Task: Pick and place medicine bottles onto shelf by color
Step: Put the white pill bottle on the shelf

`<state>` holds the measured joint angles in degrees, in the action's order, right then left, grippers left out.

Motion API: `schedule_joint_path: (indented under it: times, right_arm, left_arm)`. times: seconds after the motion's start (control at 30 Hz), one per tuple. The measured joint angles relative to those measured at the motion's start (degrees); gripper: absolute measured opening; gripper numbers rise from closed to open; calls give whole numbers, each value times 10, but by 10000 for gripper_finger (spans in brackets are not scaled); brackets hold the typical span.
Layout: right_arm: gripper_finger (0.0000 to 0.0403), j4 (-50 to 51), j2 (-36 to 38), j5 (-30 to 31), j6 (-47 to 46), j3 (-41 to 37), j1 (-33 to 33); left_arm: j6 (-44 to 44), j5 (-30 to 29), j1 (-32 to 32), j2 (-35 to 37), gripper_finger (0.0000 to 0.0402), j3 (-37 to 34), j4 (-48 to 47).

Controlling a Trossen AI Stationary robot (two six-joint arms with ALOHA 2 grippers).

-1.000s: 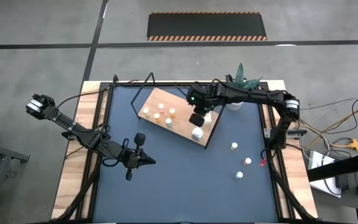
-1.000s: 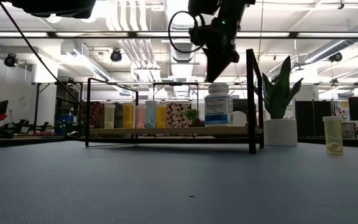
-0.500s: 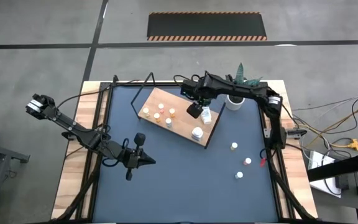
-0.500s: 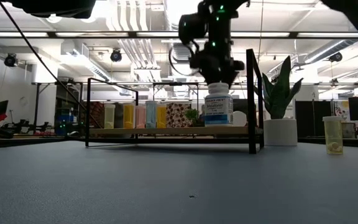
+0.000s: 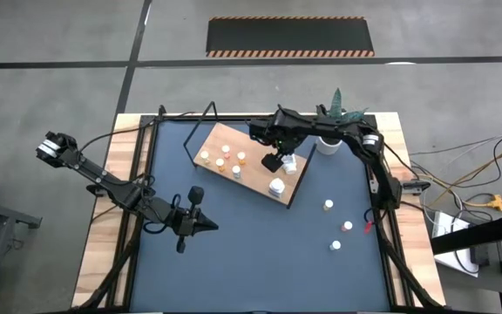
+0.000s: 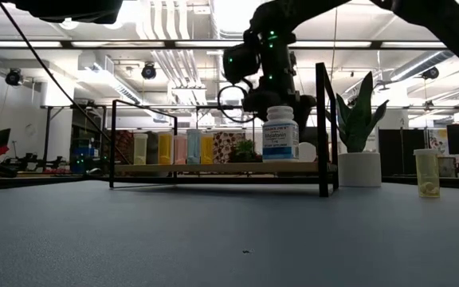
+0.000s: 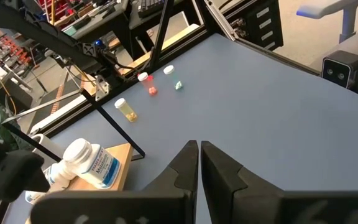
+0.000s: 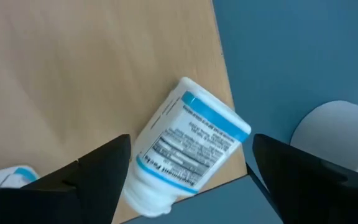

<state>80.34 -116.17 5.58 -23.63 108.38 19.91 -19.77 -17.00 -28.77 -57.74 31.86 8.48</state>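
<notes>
The right gripper (image 5: 271, 162) is held over the wooden shelf (image 5: 213, 138), toward twelve o'clock on the table, with its jaws spread wide and nothing between them. Directly below, as the right wrist view shows, a large white bottle with a blue-banded label (image 8: 188, 146) lies on its side on the board near its edge; a second large white bottle (image 5: 276, 186) stands just beside it at seven o'clock. Small bottles (image 5: 226, 160) are grouped at nine o'clock on the board, and three more (image 5: 338, 227) remain on the tabletop at four o'clock. The grasp is still to come, so a straight downward approach is advised, lest a finger nudge the bottle. The left gripper (image 5: 192, 220) is parked at seven o'clock, its fingers (image 7: 186, 167) pressed together.
</notes>
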Motion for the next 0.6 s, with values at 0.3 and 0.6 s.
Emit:
schedule_joint_path:
  times: [0.3,0.6]
  right_arm:
    - [331,3,-6,0,0,0,5]
    - [321,-9,-6,-13,0,-20,6]
  left_arm:
    - [1,0,0,0,1,0,0]
    - [1,0,0,0,1,0,0]
